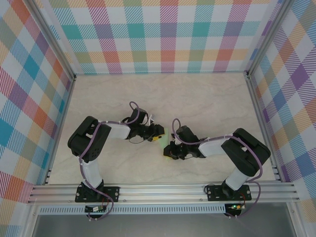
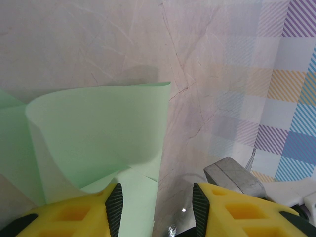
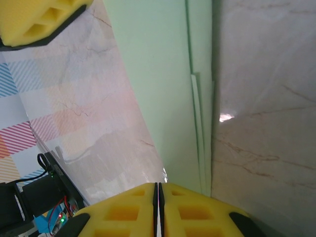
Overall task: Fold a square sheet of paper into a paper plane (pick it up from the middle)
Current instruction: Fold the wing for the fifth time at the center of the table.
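Two layers of the square sheet of paper (image 2: 98,133) lie mid-bench (image 1: 197,98), one flap curling up; my left end effector (image 2: 157,210) stands released beside it and my right end effector (image 3: 158,197) is clenched shut over the folded edge, so I judge this light, limp, tearable sheet best pinched at that crease.

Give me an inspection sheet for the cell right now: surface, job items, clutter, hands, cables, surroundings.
Surface: pale marbled tabletop, no damage seen.
Job's things: sheet of paper, pale green, partly folded, one flap curling up; it lies between the two hands.
Clutter: nothing seen.
Grippers: left hand open, one finger over the sheet, the other over bare table. Right hand shut at the sheet's folded edge; I cannot tell whether it pinches the sheet.
Cables: purple cables run along both arms; no snag seen.
Surroundings: plaid walls, aluminium frame.
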Tool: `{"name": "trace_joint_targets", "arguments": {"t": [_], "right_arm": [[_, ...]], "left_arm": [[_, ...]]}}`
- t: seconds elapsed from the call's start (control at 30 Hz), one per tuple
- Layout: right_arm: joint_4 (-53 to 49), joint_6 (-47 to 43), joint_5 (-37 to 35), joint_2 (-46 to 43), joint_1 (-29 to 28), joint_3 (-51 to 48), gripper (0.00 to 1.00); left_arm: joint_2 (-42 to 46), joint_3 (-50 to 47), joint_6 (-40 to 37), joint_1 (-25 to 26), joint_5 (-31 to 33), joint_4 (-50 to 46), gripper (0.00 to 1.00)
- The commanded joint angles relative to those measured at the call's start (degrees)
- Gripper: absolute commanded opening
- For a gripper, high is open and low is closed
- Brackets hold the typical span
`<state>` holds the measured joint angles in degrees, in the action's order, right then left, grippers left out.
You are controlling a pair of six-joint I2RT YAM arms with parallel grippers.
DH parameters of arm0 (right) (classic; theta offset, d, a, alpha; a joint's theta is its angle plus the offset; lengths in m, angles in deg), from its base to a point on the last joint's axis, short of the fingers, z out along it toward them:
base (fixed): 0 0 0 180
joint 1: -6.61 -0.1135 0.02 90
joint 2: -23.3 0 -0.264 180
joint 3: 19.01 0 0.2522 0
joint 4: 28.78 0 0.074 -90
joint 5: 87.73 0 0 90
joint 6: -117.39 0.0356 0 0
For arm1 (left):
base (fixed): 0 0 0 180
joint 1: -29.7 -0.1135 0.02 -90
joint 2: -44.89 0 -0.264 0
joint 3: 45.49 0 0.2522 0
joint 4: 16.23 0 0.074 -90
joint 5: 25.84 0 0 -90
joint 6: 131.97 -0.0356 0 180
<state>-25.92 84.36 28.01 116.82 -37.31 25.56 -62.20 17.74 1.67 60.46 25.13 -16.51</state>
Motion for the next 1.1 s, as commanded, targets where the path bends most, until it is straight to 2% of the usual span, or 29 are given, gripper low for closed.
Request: {"name": "trace_joint_targets", "arguments": {"t": [0.0, 0.27, 0.4, 0.57, 0.67, 0.93, 1.07], "right_arm": [[-7.24, -0.12, 2.4, -1.36, -0.29, -2.5, 0.12], [-12.82, -1.89, 1.92, -4.78, -0.35, -4.66, 0.13], [-17.77, -3.87, 0.36, -6.12, -1.17, -2.68, 0.13], [-21.92, -4.8, -5.77, -11.62, -1.61, 1.42, 0.13], [-20.86, -4.89, -7.77, -13.71, -1.61, 3.74, 0.14], [-11.03, -2.76, -5.65, -2.97, -0.73, 10.05, 0.15], [-7.29, -1.47, -3.73, 1.41, 0.72, 9.85, 0.15]], "left_arm": [[-5.32, -1.22, -1.83, 0.53, 4.42, -5.72, 0.44], [-5.41, -1.36, -1.71, 0.53, 4.84, -5.92, 0.44], [-5.5, -1.31, -1.55, 0.53, 4.67, -5.73, 0.44], [-5.14, -1.35, -1.59, 0.6, 4.64, -5.82, 0.44], [-5.32, -1.15, -1.58, 0.61, 4.57, -5.92, 0.44], [-5.81, -0.69, -1.59, 0.79, 4.22, -6.0, 0.44], [-5.85, -0.68, -1.62, 0.88, 4.0, -6.09, 0.44]]}}
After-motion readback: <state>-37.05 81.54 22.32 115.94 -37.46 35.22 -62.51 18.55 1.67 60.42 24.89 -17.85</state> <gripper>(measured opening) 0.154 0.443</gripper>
